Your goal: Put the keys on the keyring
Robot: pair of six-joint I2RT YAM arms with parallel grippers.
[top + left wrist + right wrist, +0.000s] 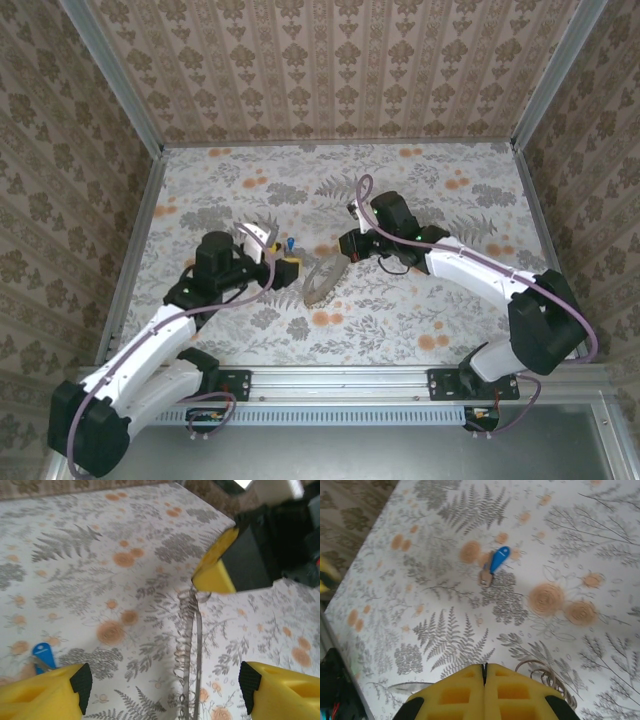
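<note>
— Left tool (275,250): spread wide, empty. Right tool (345,246): pressed together on the top of the keyring (322,280), propping it on edge over the counter (400,320).
— And the key (44,655)?
— Flat on the counter, just beside one left finger, apart from the keyring. Best to drop over the blue head, pinch there, leave the blade free for threading.

Crowded middle
Key (288,243), keyring (187,645) and right gripper (484,675) block the left gripper's (272,250) front; far worktop (300,170) lies open.
</note>
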